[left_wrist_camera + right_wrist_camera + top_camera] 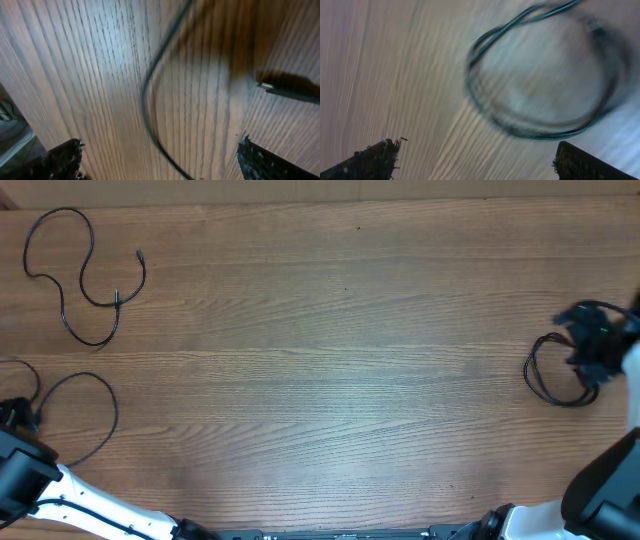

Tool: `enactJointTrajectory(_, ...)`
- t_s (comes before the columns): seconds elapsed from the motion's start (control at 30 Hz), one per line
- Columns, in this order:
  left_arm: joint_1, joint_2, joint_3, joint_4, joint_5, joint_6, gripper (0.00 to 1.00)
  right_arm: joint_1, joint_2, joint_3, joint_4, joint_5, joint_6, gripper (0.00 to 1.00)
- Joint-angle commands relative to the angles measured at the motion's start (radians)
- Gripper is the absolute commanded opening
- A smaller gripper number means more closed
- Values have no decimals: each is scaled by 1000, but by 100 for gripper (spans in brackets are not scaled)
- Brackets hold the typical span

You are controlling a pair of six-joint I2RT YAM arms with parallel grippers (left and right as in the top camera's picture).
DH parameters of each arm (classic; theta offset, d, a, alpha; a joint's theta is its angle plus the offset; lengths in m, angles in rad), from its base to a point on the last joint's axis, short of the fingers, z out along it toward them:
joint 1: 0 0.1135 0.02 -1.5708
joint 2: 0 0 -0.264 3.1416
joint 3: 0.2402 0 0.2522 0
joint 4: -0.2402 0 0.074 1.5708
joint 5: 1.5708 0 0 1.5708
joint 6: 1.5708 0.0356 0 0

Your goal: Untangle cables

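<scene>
Three thin black cables lie apart on the wooden table. One cable (82,275) curls at the far left back. A second cable (95,405) loops at the left edge, by my left gripper (15,420). In the left wrist view it (150,100) runs between the open fingers (160,160), with a plug end (267,86) at the right. The third cable (550,375) is a coiled loop at the right, beside my right gripper (598,345). In the right wrist view this coil (540,75) lies blurred ahead of the open, empty fingers (475,160).
The wooden table (330,350) stretches between the two arms. The white arm bases (100,510) run along the front edge. The table's back edge is at the top of the overhead view.
</scene>
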Motion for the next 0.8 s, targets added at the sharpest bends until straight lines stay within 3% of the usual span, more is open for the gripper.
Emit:
enactJointTrajectory(0.0, 0, -52, 10, -8, 21, -24, 100, 126, 6, -1, 7, -16, -37, 100)
enactJointTrajectory(0.27, -60, -227, 10, 14, 264, 84, 99, 264, 5, 2, 14, 37, -32, 100)
enactJointTrajectory(0.57, -357, -432, 10, 48, 339, 206, 100, 121, 3, 2, 6, 383, 123, 100)
enactJointTrajectory(0.67, -490, -444, 10, 55, 325, 214, 100, 85, 8, 1, 75, 354, 66, 100)
enactJointTrajectory(0.77, -611, -436, 10, 74, 309, 212, 100, 82, 37, -1, 139, 262, -142, 100)
